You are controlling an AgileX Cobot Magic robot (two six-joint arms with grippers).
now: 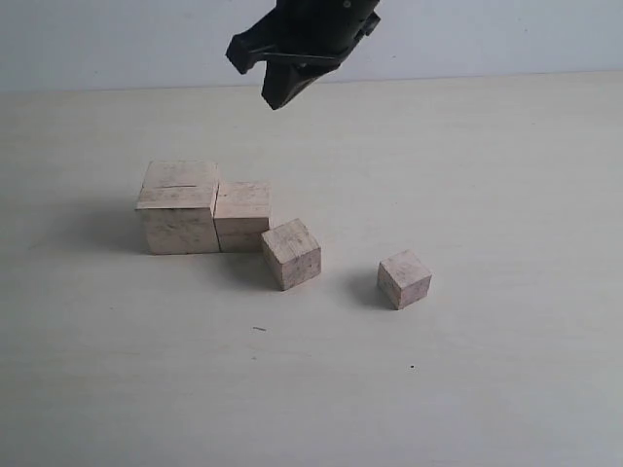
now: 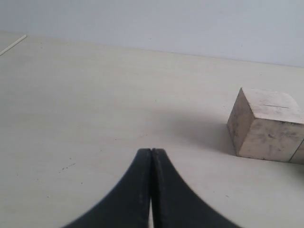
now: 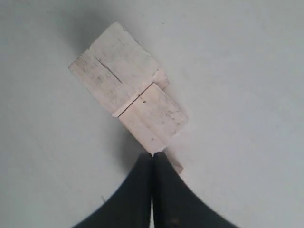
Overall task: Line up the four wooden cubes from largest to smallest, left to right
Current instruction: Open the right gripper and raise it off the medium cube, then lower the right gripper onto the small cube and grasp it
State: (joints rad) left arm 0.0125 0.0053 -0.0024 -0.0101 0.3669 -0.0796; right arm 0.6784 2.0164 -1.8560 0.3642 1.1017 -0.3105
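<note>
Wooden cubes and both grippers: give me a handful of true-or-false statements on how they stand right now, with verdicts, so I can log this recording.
1. The largest cube is at the left end of the row. True.
2. The second cube stands clear of the largest cube. False: the two are pressed side by side.
3. The smallest cube touches the third cube. False: a clear gap separates them.
4. The right gripper is shut and holds nothing. True.
5. The left gripper grips a cube. False: it is shut and holds nothing.
6. The third cube sits turned at an angle to the first two. True.
</note>
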